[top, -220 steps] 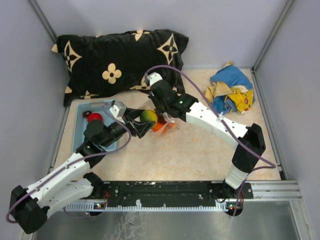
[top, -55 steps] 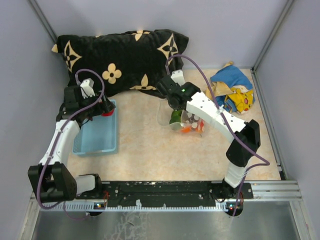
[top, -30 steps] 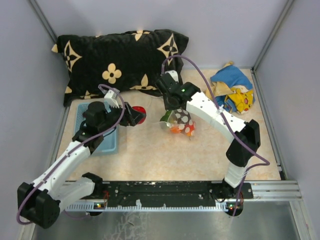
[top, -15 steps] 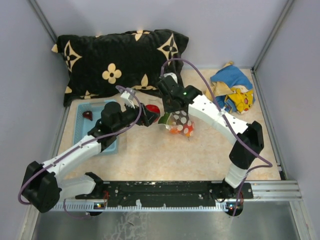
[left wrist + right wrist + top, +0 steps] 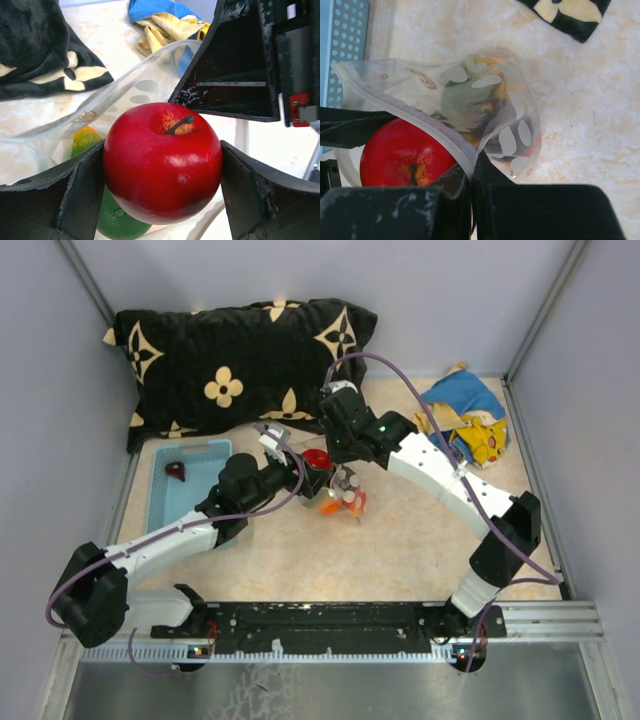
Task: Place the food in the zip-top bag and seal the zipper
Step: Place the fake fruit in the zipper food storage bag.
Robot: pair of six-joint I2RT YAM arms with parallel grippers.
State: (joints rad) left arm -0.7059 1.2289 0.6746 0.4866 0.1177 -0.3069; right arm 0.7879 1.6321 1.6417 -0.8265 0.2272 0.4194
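progress, big stuff first: the light blue basket (image 5: 195, 505) on the surface (image 5: 400, 560) shows just one dark piece (image 5: 175, 471) in its far corner, so by my read at least one more trip is needed. the zip-top bag (image 5: 490, 110) sits mid-surface, its mouth held up and open by the right gripper (image 5: 471, 172), fingers pinched tight on the rim. it already holds a green piece (image 5: 117, 225) and an orange one (image 5: 85, 140). the left gripper (image 5: 162, 170) has the red apple (image 5: 162, 160) clamped between its fingers right at the bag mouth. in the right wrist view the apple looks partly past the rim, but it's not released. the zipper (image 5: 427, 127) is unsealed, so the whole closing step is left. hard to read: the exact count of pieces in the bag, since the plastic print and folds blur them. can't tell whether the dark thing in the basket is food, too small from the top. the far lip of the mouth is hidden behind the apple. in the top view both wrists stack over the bag, so the contact there is mostly covered.
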